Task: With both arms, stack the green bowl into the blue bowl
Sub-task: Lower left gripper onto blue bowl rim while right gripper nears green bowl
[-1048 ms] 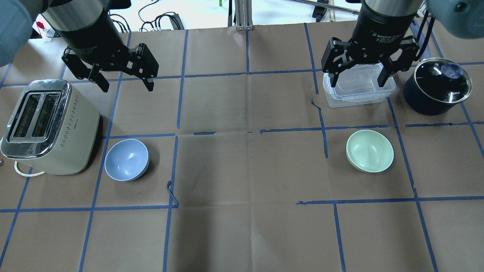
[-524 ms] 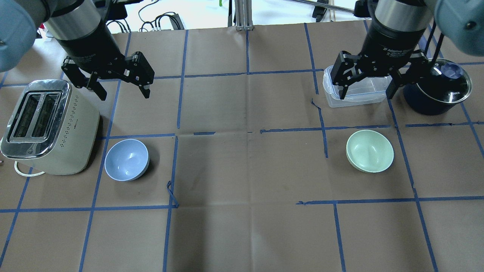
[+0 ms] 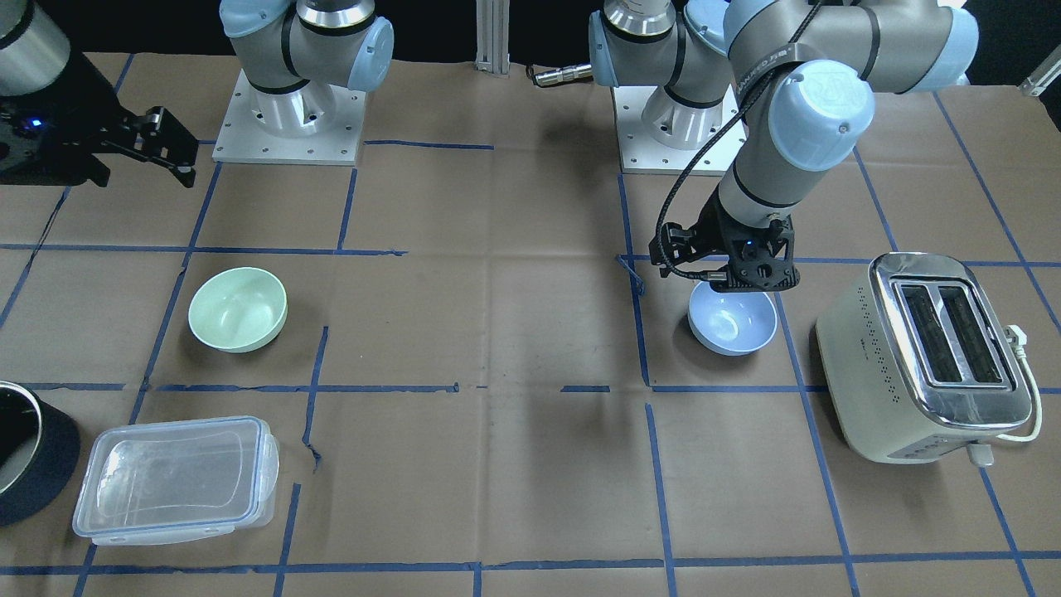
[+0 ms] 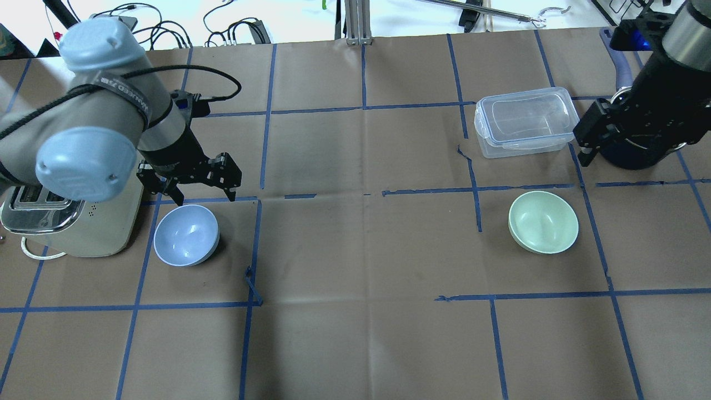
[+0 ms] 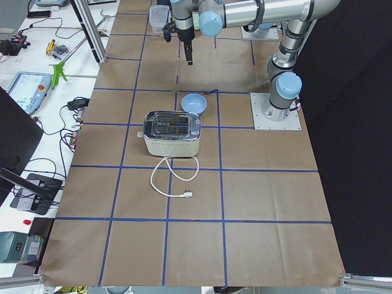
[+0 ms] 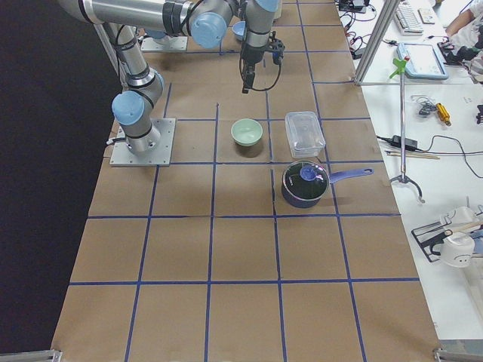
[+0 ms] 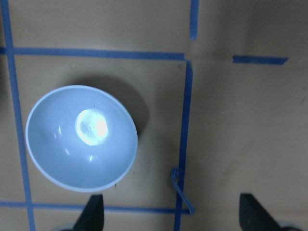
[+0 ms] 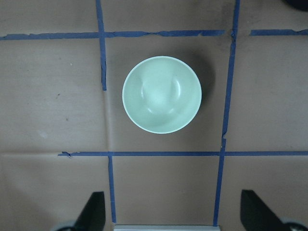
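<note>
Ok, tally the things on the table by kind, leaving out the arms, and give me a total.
Bowls: 2, the green bowl and the blue bowl
Toaster: 1
Clear lidded container: 1
Pot: 1
Total: 5

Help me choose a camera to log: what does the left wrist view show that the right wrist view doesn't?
Left wrist only: the blue bowl, left of centre, beyond the open left gripper. Right wrist only: the green bowl, near centre, beyond the open right gripper. Both: brown table crossed by blue tape.
</note>
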